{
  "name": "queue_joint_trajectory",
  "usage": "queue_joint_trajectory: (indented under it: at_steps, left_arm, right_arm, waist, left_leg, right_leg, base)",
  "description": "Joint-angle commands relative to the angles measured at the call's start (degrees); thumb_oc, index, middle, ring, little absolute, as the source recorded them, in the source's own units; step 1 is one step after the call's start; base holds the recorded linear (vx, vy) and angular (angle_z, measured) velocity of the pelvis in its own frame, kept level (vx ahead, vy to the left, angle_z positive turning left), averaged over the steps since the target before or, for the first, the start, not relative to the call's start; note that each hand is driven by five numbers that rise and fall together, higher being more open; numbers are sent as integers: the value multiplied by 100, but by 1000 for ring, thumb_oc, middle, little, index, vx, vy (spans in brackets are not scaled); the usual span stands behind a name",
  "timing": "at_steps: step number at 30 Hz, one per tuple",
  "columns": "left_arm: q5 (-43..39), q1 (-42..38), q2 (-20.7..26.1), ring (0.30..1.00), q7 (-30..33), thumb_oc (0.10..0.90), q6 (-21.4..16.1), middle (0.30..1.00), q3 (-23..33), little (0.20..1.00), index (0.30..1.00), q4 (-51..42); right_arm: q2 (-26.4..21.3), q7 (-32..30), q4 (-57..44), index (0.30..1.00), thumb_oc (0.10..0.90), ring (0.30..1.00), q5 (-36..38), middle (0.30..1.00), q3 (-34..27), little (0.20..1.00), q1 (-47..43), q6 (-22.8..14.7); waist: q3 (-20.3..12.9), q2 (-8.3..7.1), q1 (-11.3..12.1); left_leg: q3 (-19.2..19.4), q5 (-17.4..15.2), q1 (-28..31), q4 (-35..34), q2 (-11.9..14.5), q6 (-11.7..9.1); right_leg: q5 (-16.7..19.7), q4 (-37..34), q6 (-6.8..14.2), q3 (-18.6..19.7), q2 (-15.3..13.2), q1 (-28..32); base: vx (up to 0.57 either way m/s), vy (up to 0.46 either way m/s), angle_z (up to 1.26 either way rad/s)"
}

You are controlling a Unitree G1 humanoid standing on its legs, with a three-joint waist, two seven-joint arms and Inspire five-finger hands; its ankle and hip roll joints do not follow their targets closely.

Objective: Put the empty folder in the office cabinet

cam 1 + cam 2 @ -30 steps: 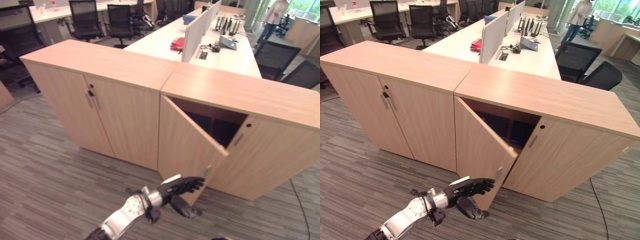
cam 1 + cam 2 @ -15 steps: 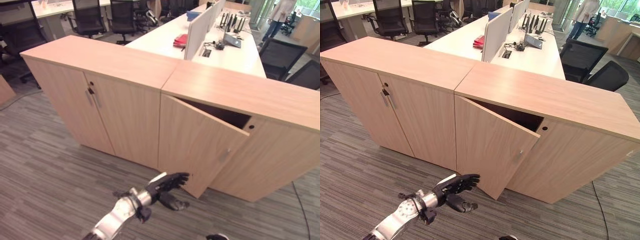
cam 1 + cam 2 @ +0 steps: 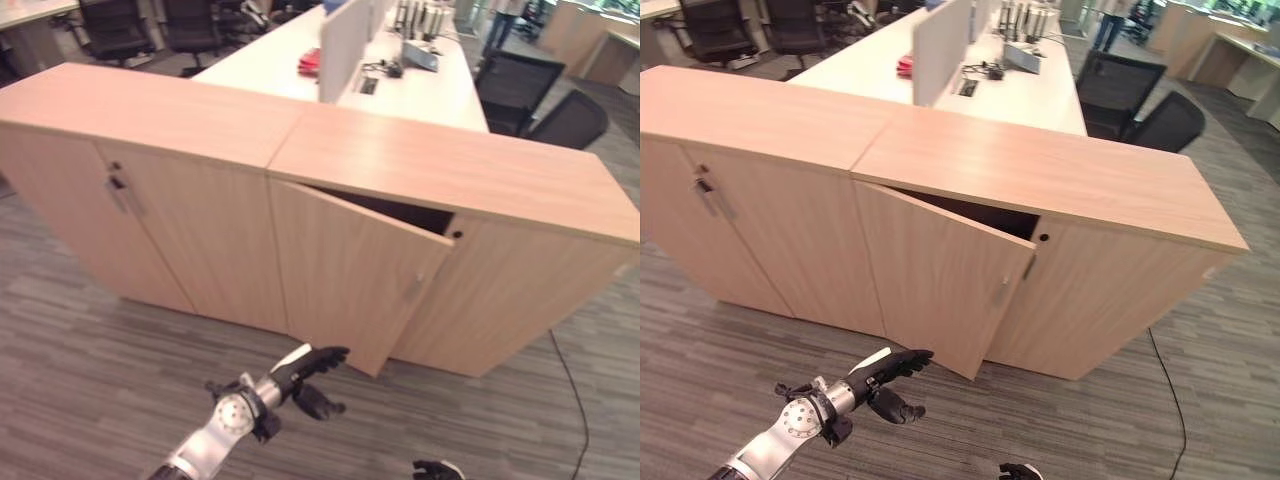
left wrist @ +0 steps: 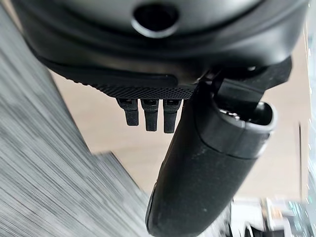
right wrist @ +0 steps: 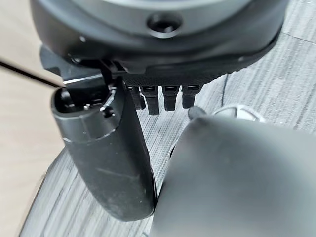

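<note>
The office cabinet (image 3: pixel 450 170) stands in front of me, light wood, with two doors. Its left door (image 3: pixel 350 270) is ajar by a small angle, with a dark gap at its top edge. My left hand (image 3: pixel 300 375) is low over the carpet, just short of that door's lower corner, with fingers (image 4: pixel 148 113) straight and nothing held. I cannot tell whether they touch the door. My right hand (image 3: pixel 435 468) hangs low at the lower edge of the view, with its fingers (image 5: pixel 163 98) relaxed and holding nothing.
A second cabinet (image 3: pixel 130 110) of the same wood joins on the left, doors closed. Behind both runs a long white desk (image 3: pixel 430 90) with a red item (image 3: pixel 310 62), screens and black chairs (image 3: pixel 530 95). A person (image 3: pixel 500 20) stands far back. Striped grey carpet (image 3: pixel 90 370) covers the floor.
The cabinet's left door has swung from wide open to nearly closed. My left hand moved back from the door's edge and sits lower. The camera has shifted.
</note>
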Motion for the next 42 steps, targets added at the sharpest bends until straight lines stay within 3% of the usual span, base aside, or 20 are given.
queue_joint_trajectory:
  at_steps: [1, 8, 10, 11, 13, 15, 17, 22, 25, 29, 31, 35, 38, 40, 41, 42]
  left_arm:
    - [195, -781, -151, 900, 209, 800, -735, 900, 67, 900, 900, -321]
    - [614, -1410, -213, 900, 577, 800, -831, 900, -63, 900, 900, 207]
    - [634, -1560, -208, 900, 655, 800, -822, 900, -43, 900, 900, 241]
    - [648, -1692, -215, 900, 727, 800, -825, 900, -27, 900, 900, 270]
    - [684, -1747, -229, 900, 781, 800, -824, 900, 13, 900, 900, 310]
    - [738, -1833, -269, 900, 953, 800, -816, 900, 176, 900, 900, 577]
    - [785, -1830, -329, 900, 1171, 800, -828, 900, 357, 900, 900, 750]
    - [937, -1528, -237, 900, 1444, 800, -786, 900, 894, 900, 900, 924]
    - [848, -1204, -176, 900, 1474, 800, -780, 900, 1269, 900, 900, 868]
    - [846, -887, -201, 900, 1573, 800, -736, 900, 1722, 900, 900, 994]
    - [1182, -885, 94, 900, 1869, 800, -712, 900, 2086, 900, 900, 1246]
    - [1113, -724, 259, 900, 1968, 800, -710, 900, 2444, 900, 900, 1334]
    - [426, -481, 147, 900, 1757, 800, -916, 900, 2524, 900, 900, 1489]
    - [-1169, -172, -180, 900, 1173, 800, -1019, 900, 2569, 900, 900, 1861]
    - [-2189, -47, -577, 900, 848, 800, -997, 900, 2691, 900, 900, 2470]
    - [-2579, 82, -921, 900, 762, 800, -956, 900, 2712, 900, 900, 2971]
  right_arm:
    - [-162, -44, 234, 900, 800, 900, 8, 900, 253, 900, 175, 52]
    - [-269, -77, 91, 900, 800, 900, 114, 900, 383, 900, 252, -69]
    - [-326, -98, 7, 900, 800, 900, 160, 900, 422, 900, 272, -98]
    - [-416, -143, -38, 900, 800, 900, 193, 900, 430, 900, 268, -115]
    - [-465, -143, -57, 900, 800, 900, 180, 900, 435, 900, 273, -112]
    - [-582, -155, -90, 900, 800, 900, 137, 900, 434, 900, 260, -108]
    - [-635, -169, -160, 900, 800, 900, 163, 900, 419, 900, 199, -141]
    - [-567, -137, -232, 900, 800, 900, 154, 900, 477, 900, 191, -180]
    - [-515, -116, -120, 900, 800, 900, 35, 900, 428, 900, 375, -178]
    - [-488, -42, -16, 900, 800, 900, -96, 900, 335, 900, 592, -163]
    - [-577, 56, 1, 900, 800, 900, -159, 900, 194, 900, 664, -130]
    - [-592, 106, -38, 900, 800, 900, -193, 900, 188, 900, 626, -110]
    - [-527, 126, -35, 900, 800, 900, -108, 900, 198, 900, 504, -122]
    - [-462, 99, 36, 900, 800, 900, -31, 900, 213, 900, 440, -99]
    - [-448, 73, 184, 900, 800, 900, 38, 900, 107, 900, 422, -91]
    - [-443, 57, 286, 900, 800, 900, 94, 900, -3, 900, 396, -74]
  waist:
    - [-293, 11, -5]
    - [-414, 84, -346]
    - [-387, 47, -418]
    - [-262, 8, -453]
    - [-190, 26, -458]
    - [-103, 55, -421]
    - [-37, 36, -330]
    - [-10, -8, -211]
    - [-15, -16, -207]
    - [-99, 52, -209]
    - [-221, 94, -250]
    - [-282, 150, -231]
    - [-363, 218, -189]
    - [-427, 278, -178]
    - [-492, 295, -162]
    - [-508, 264, -125]
  left_leg:
    - [44, -667, 196, 23, 185, -92]
    - [427, -826, 287, 511, 696, -389]
    - [502, -959, 145, 965, 784, -437]
    - [506, -1102, -214, 1821, 881, -462]
    - [479, -1126, -395, 2288, 943, -500]
    - [290, -867, -627, 2750, 917, -551]
    - [-153, -899, -972, 2751, 638, -492]
    - [-779, -1291, -1169, 2602, 152, -297]
    - [-942, -1244, -1238, 2529, -24, -272]
    - [-903, -1196, -831, 1922, -45, -213]
    - [-790, -1043, -513, 1321, -30, -190]
    - [-779, -833, -334, 833, -12, -153]
    - [-814, -545, -176, 274, 49, -153]
    - [-836, -437, -80, 28, 74, -158]
    - [-897, -424, -48, -48, 94, -160]
    - [-963, -422, -45, -48, 88, -143]
  right_leg:
    - [-156, 192, 255, -89, -109, -240]
    - [-521, 74, -57, 186, 458, -212]
    - [-631, 48, -141, 260, 576, -223]
    - [-772, 39, -275, 331, 676, -182]
    - [-829, 40, -351, 340, 747, -138]
    - [-910, 17, -425, 433, 842, -101]
    - [-896, 3, -444, 554, 843, -88]
    - [-831, 13, -423, 1021, 933, -42]
    - [-795, 12, -393, 1177, 932, -12]
    - [-764, 5, -346, 1297, 967, 66]
    - [-696, 26, -275, 1298, 892, 17]
    - [-627, 34, -211, 1364, 842, -70]
    - [-586, 18, -153, 1395, 819, -135]
    - [-584, -10, -122, 1339, 806, -132]
    - [-606, -10, -108, 1262, 784, -113]
    - [-622, -10, -99, 1202, 761, -82]
  base:
    - [190, -164, -8]
    - [123, -172, -24]
    - [34, -190, -21]
    - [-7, -152, -25]
    - [-13, -107, -19]
    - [-22, -63, -24]
    - [-15, -11, -41]
    - [43, 11, -54]
    - [29, 45, -54]
    - [39, 81, -32]
    - [26, 160, -8]
    - [-3, 93, 3]
    - [-5, 77, -10]
    - [25, 80, -9]
    - [63, 95, 3]
    - [50, 79, 15]
